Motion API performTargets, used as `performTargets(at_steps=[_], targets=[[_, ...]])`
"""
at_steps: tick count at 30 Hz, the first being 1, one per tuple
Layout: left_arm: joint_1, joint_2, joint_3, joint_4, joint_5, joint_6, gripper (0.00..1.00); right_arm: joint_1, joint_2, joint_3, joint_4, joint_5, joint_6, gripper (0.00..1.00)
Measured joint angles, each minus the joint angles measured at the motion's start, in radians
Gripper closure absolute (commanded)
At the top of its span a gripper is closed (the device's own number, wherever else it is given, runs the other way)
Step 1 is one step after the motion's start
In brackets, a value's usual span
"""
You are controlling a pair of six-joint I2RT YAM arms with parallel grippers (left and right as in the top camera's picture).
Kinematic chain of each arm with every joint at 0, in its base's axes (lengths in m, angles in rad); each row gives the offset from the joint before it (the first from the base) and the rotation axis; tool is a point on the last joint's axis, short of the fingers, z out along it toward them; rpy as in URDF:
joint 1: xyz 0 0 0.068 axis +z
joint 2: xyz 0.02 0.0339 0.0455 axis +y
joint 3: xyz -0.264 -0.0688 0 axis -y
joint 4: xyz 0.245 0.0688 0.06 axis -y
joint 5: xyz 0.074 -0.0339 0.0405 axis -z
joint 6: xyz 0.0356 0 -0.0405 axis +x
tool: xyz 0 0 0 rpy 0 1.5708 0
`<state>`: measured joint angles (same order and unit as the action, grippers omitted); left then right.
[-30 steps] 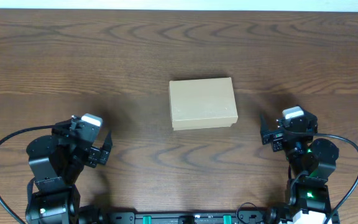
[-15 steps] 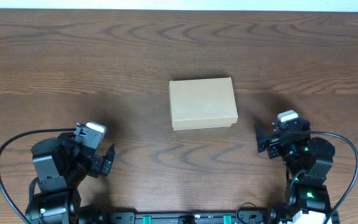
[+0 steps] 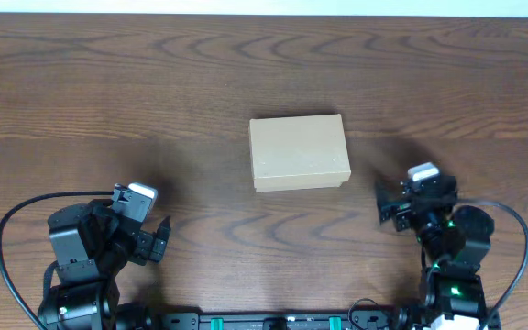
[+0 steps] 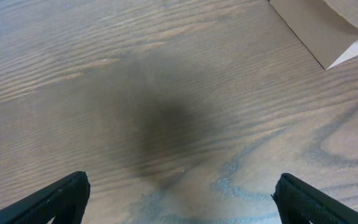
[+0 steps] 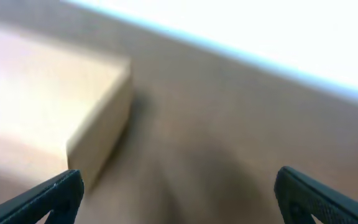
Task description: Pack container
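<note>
That small tan rectangular cardboard box [image 3: 300, 152] looks light, crushable, so pinch across its width; left fingers [image 4: 58, 199], right fingers [image 5: 51, 199] both wide, empty.

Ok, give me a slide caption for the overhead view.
Tan cardboard container on the wooden table, left claw and right claw open, empty, apart from it.

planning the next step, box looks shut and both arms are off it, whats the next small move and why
Probably bring the right gripper toward the box: it lies closed, both grippers stand open and empty, and the right one sits nearer to it than the left gripper.
</note>
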<state>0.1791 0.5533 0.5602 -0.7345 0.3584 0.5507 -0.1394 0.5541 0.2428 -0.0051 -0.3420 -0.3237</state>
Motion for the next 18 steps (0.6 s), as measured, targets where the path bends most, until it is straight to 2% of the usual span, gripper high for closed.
performTargets(at_steps=[3,5,13,18], targets=[[0.0,0.0,-0.001,-0.001,0.0,0.0,0.05,0.056,-0.076,0.0,0.11,0.037,-0.002,0.01],[0.0,0.0,-0.001,-0.001,0.0,0.0,0.05,0.091,-0.141,0.001,0.126,0.079,-0.002,0.01],[0.0,0.0,-0.001,-0.001,0.0,0.0,0.04,0.108,-0.314,0.002,-0.012,0.165,-0.028,0.01],[0.0,0.0,-0.001,-0.002,0.0,0.0,0.04,0.108,-0.392,-0.033,0.04,0.195,-0.036,0.01]])
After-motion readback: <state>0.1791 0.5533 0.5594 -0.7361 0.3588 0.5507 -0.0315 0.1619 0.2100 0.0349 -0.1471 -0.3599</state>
